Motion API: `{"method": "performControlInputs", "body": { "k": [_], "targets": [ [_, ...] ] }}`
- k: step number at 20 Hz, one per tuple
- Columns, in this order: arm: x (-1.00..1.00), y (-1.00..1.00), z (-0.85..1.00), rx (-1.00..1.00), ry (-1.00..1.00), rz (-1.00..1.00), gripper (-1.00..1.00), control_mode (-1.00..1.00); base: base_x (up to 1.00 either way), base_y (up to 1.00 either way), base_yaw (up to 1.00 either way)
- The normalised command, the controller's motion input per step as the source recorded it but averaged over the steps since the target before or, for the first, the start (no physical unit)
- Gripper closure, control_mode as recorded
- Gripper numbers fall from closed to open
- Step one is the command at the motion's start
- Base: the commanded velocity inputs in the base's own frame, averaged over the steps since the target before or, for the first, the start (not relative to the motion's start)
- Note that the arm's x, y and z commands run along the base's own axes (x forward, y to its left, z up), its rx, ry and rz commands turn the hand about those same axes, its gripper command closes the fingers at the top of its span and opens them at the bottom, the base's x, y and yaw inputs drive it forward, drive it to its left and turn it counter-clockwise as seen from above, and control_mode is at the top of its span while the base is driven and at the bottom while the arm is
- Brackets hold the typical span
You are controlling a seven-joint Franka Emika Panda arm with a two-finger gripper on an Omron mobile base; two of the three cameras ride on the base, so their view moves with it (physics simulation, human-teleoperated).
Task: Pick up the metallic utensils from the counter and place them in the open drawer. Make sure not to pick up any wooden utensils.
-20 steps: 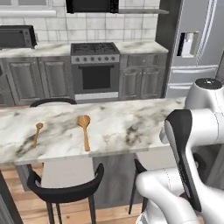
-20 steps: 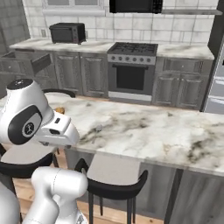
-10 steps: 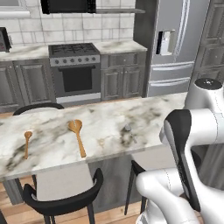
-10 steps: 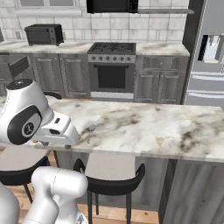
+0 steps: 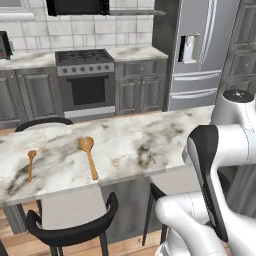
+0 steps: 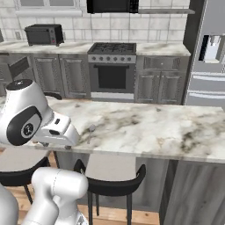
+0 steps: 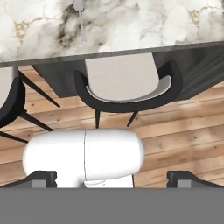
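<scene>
The arm point(image 5: 215, 200) is formed of smooth, glossy white shells with rounded, bulbous segments. A broad black band is seen curving down one link, and a small dark mark is set on the white domed top. In the right base view a rounded white joint point(image 6: 22, 116) is marked by a black ring with a small round emblem, and a boxy white hand housing is joined to it.

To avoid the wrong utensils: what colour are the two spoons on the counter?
Orange-brown wood, both spoons, clearest in the left base view.
</scene>
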Motion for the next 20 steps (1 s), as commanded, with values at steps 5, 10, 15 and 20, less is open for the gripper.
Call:
{"method": "performControlInputs", "body": {
  "k": [5, 10, 15, 20],
  "targets": [
    [0.0, 0.0, 0.0, 0.0, 0.0, 0.0, -1.0, -1.0, 0.0, 0.0, 0.0],
    [0.59, 0.05, 0.0, 0.1, -0.17, 0.35, -1.0, -1.0, 0.0, 0.0, 0.0],
    [1.0, 0.02, 0.0, 0.19, -0.11, 0.55, -1.0, -1.0, 0.0, 0.0, 0.0],
    [0.9, 0.0, -0.01, 0.03, 0.0, 0.25, -1.0, -1.0, 0.0, 0.0, 0.0]
  ]
}}
